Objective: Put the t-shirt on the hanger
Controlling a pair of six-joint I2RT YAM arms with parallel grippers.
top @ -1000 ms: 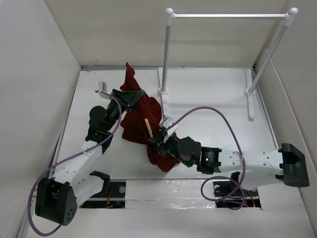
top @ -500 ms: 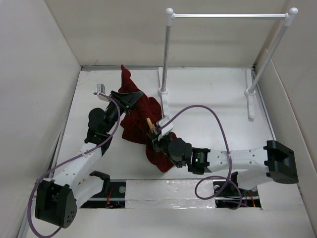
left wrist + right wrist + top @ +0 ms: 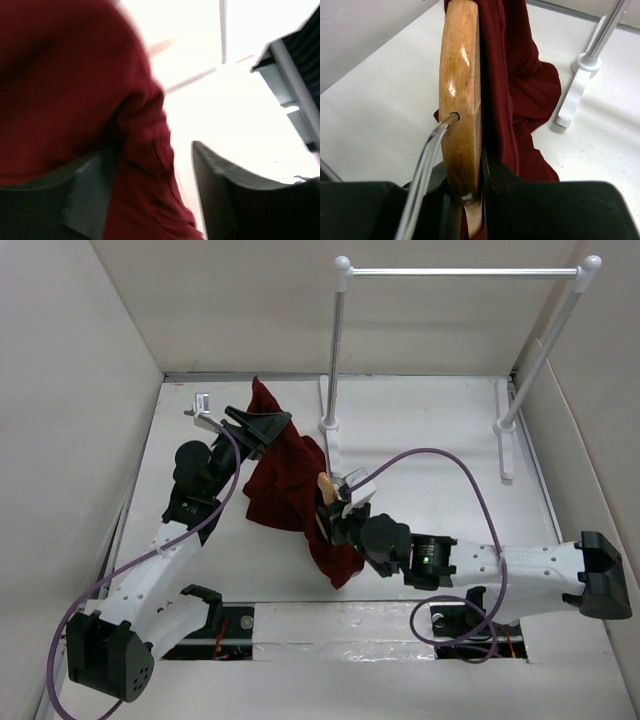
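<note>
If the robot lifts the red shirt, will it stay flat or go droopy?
Probably droopy: the t-shirt hangs in folds and bunches beside the hanger. It likely sags wherever nothing holds it. The hanger looks stiff, standing straight in the right tool.

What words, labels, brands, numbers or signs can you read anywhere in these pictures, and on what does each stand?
None can be read.
The t-shirt is plain, with no print in view.
The hanger shows bare wood only.
The clothes rail bears no marking.
No label can be made out on the left arm or the right arm.
</note>
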